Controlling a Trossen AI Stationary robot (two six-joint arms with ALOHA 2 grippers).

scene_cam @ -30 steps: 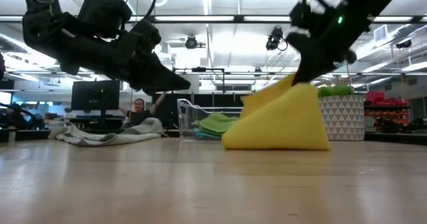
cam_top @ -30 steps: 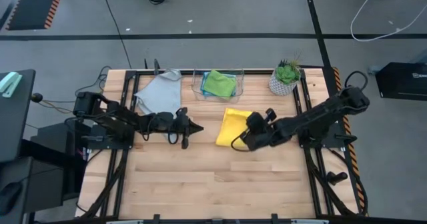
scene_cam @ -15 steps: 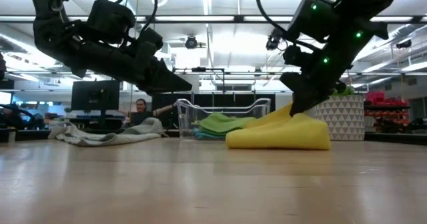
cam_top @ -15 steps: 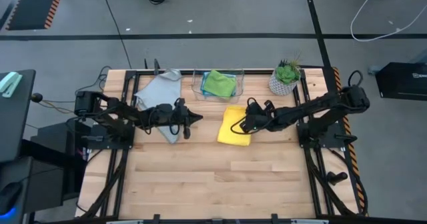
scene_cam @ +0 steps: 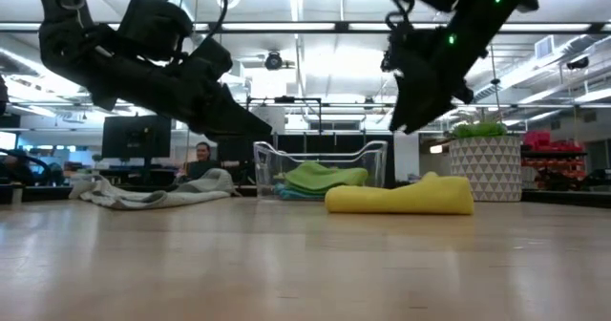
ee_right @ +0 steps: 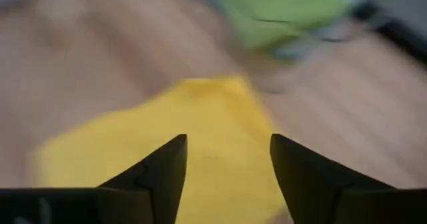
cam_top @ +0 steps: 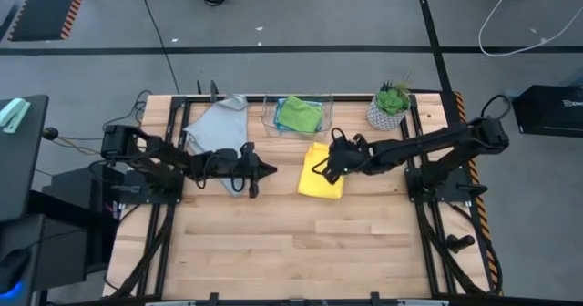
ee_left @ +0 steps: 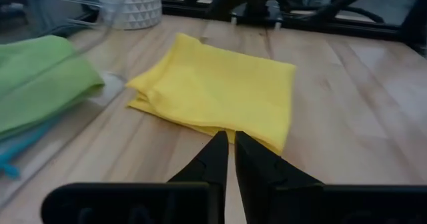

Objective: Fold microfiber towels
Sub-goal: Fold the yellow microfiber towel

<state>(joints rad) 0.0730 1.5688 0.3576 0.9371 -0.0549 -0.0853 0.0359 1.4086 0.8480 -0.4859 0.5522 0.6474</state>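
Above the folded yellow towel (cam_top: 321, 171), the right tool (cam_top: 321, 167) hovers fingers apart; left tool (cam_top: 270, 169) pinched together.

Light blue towel (cam_top: 281, 111) mostly hidden beneath the green towel (cam_top: 299, 114) in the bin.

Even, bright overhead light fills the high view, with only faint shadows on the pale wooden table (cam_top: 273, 242). In the low view, glaring ceiling light strips turn both arms into dark silhouettes. The right wrist view is heavily blurred; the folded yellow microfiber towel (ee_right: 200, 127) smears into the wood.
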